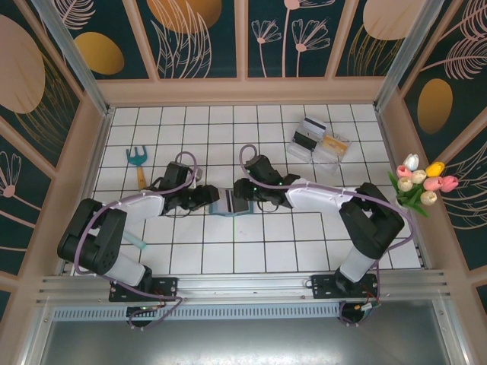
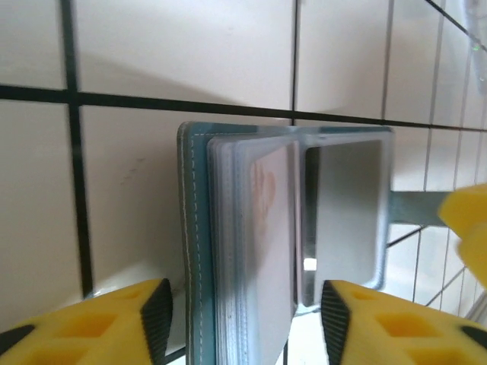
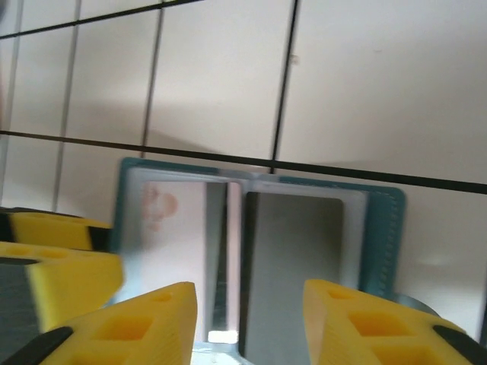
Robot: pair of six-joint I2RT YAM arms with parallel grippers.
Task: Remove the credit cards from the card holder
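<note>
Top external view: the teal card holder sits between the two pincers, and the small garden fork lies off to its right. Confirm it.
One thing is wrong. The top external view shows the garden fork lying off to the left of the card holder, not to its right. The rest stands: the holder sits between the left pincer and the right pincer.

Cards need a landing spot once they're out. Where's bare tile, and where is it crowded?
Bare: the back rows between the garden fork and the clear tray, and the front tiles nearer than the card holder. Crowded: mid-table, where left gripper and right gripper meet at it.
</note>
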